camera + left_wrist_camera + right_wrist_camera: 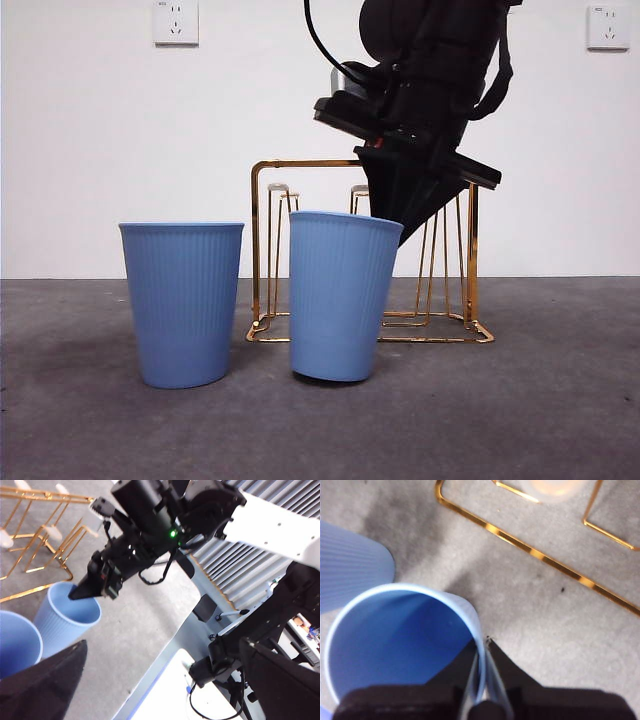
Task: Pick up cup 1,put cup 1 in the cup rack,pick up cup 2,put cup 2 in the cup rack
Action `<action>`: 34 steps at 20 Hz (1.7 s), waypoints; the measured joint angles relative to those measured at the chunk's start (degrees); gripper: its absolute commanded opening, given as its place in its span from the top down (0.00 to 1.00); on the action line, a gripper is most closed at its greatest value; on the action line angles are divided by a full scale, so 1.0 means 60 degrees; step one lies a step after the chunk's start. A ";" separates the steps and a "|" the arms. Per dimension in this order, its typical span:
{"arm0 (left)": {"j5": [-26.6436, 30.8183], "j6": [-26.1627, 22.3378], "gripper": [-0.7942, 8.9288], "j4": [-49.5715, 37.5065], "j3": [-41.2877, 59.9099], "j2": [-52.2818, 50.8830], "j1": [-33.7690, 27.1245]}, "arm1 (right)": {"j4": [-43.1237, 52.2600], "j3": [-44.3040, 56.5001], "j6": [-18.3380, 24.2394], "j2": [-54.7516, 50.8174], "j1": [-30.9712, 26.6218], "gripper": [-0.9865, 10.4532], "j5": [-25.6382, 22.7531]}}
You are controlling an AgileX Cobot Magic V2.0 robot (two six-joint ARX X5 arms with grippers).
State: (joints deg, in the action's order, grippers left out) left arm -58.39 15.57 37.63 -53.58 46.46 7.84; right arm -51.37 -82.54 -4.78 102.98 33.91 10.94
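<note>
Two blue ribbed cups stand on the grey table in front of the gold wire cup rack [300, 163]. My right gripper [482, 645] comes down from above and is shut on the rim of the right-hand cup [338, 300], one jaw inside and one outside. That cup [395, 640] tilts slightly. The other cup [183, 300] stands upright to its left, apart from it. The left wrist view shows the right gripper [75, 592] at the held cup [67, 617]. My left gripper [162, 645] is open and hangs high, away from the cups.
The rack's base wire [540, 555] lies just behind the held cup, and its whitish-tipped pegs [50, 532] rise behind that. A white wall with sockets [176, 22] backs the table. The table's edge and robot frame [225, 645] show in the left wrist view.
</note>
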 measured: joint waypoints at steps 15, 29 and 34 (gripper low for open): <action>0.1672 0.4637 0.35 -0.6983 0.0000 0.1351 0.2918 | 0.1384 -0.0015 0.0681 -0.7373 0.0000 0.93 -0.0841; 0.5912 1.0666 0.35 -1.8047 0.0000 0.6142 0.5920 | 0.3526 -0.0073 0.2291 -0.8892 0.0000 0.93 -0.1351; 0.6783 1.1107 0.35 -1.8965 0.0000 0.6484 0.5923 | 0.3559 -0.0073 0.2524 -0.8561 0.0026 0.93 -0.1231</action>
State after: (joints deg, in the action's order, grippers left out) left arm -17.69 82.21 -76.16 -53.58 85.36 43.38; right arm -30.02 -82.98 10.37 51.62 34.06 3.55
